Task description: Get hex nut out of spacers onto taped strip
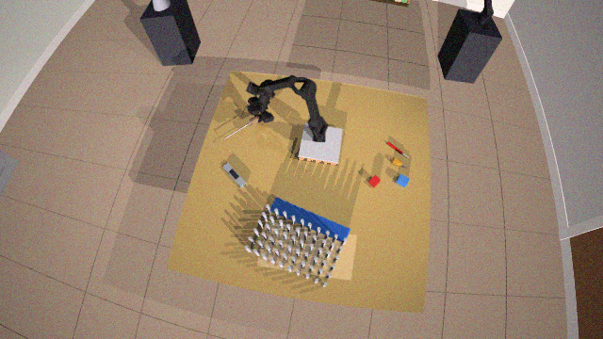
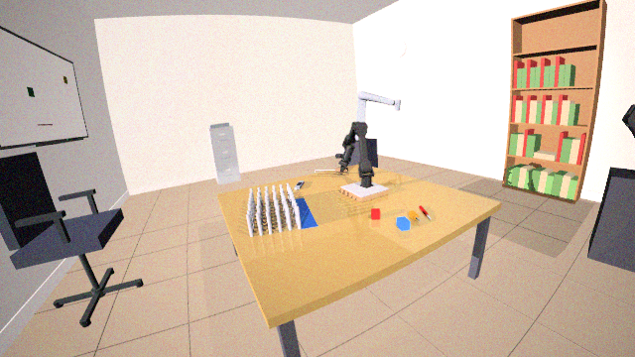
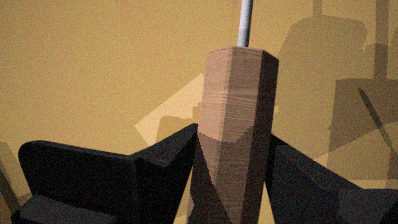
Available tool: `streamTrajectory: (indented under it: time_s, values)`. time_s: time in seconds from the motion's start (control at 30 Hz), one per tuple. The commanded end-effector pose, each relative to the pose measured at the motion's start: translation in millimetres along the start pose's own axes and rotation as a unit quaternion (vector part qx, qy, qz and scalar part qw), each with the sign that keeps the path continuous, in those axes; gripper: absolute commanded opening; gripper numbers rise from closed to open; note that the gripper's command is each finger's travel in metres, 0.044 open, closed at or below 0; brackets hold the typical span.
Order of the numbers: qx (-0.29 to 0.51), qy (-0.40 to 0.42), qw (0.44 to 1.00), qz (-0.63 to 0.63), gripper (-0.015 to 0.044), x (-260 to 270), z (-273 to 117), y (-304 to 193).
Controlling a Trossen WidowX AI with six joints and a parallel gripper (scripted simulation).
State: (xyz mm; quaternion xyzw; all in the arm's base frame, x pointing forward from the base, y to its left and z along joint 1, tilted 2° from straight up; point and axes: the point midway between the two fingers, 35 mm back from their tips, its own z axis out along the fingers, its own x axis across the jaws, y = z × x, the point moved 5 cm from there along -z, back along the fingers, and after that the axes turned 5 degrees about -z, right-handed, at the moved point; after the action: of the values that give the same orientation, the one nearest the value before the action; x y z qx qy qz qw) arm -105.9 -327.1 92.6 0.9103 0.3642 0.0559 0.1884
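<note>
My gripper [image 3: 229, 135] [image 1: 258, 120] is shut on the wooden handle [image 3: 240, 95] of a tool with a thin pale rod [image 3: 245, 22] [image 1: 239, 130] [image 2: 325, 171]. It holds the tool above the table, behind and left of the spacer field in the top view; the rod's far tip is too small to make out. The metal spacers [image 1: 301, 221] [image 2: 269, 210] stand upright in rows. The blue taped strip [image 1: 308, 218] [image 2: 308, 213] runs along their arm-side edge. The hex nut is not visible among the spacers.
A grey tool-like bar with a dark middle [image 1: 234, 174] lies left of the arm's base [image 1: 320, 148]. On the right lie a red cube [image 1: 374, 181], a blue block [image 1: 402, 181], a small orange thing [image 1: 398, 162] and a red pen-like thing [image 1: 397, 149].
</note>
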Motion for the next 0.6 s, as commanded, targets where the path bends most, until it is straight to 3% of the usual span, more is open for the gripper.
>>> streamTrajectory:
  time_s: [0.0, 0.57]
  values:
    - [-0.004, 0.001, 1.000, -0.002, 0.0000, 0.9, 3.8, -1.0]
    - [-0.004, 0.002, 1.000, -0.002, 0.0000, 3.8, 16.7, -7.7]
